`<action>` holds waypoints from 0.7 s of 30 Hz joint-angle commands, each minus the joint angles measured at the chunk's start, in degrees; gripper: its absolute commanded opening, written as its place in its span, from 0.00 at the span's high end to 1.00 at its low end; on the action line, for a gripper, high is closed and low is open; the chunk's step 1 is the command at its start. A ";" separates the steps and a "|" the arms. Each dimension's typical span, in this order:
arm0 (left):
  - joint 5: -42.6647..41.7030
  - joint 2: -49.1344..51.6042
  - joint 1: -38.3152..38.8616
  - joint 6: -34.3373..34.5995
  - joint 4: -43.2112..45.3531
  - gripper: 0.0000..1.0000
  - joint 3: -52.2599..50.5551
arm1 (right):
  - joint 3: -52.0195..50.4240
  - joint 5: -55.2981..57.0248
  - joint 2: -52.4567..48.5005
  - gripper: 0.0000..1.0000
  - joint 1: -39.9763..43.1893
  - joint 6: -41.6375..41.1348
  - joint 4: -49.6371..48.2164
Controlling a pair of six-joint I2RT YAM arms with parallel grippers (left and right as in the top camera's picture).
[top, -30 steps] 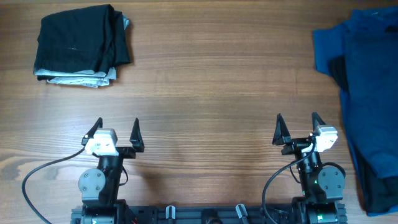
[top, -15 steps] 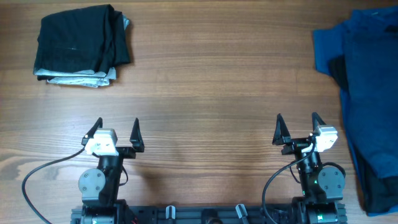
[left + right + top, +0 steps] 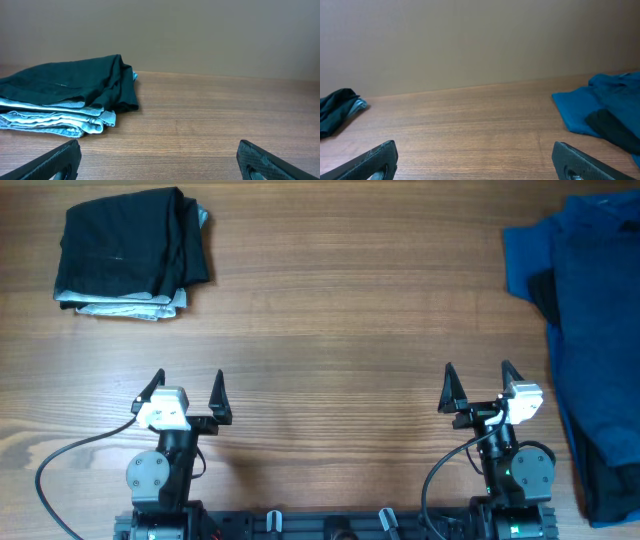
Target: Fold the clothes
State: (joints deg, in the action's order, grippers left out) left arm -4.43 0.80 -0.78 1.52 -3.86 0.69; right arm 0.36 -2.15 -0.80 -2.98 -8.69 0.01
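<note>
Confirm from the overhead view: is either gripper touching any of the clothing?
No, the left gripper and right gripper stand open, well apart from the folded stack and the blue pile.

Both arms sit folded low at the near edge, one at the left and one at the right, well apart. The left arm (image 3: 158,470) points the left gripper (image 3: 188,385) toward the far side, its jaws spread wide with nothing between them. Its dark fingers (image 3: 57,161) show only as tips at the bottom corners of the left wrist view. The right arm (image 3: 515,465) mirrors this pose. The right gripper (image 3: 478,380) also faces far, jaws wide apart and empty. Each wrist carries a white camera housing (image 3: 163,408). Both grippers appear level, though from overhead their tilt is hard to judge.
</note>
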 commanded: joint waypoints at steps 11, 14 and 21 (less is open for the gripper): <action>-0.90 -0.42 -0.09 -1.09 -0.04 0.00 -0.37 | -0.07 -0.46 -0.22 0.00 -0.37 1.18 -0.31; -0.90 -0.42 -0.09 -1.09 -0.04 0.00 -0.37 | -0.07 -0.48 -0.22 0.00 -0.37 1.16 -0.20; -0.90 -0.42 -0.09 -1.09 -0.04 0.00 -0.37 | -0.04 -2.47 -0.22 0.00 -0.37 -0.39 -0.24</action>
State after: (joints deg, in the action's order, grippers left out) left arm -4.43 0.78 -0.78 1.52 -3.86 0.71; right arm 0.36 -2.28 -0.80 -2.98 -8.51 0.01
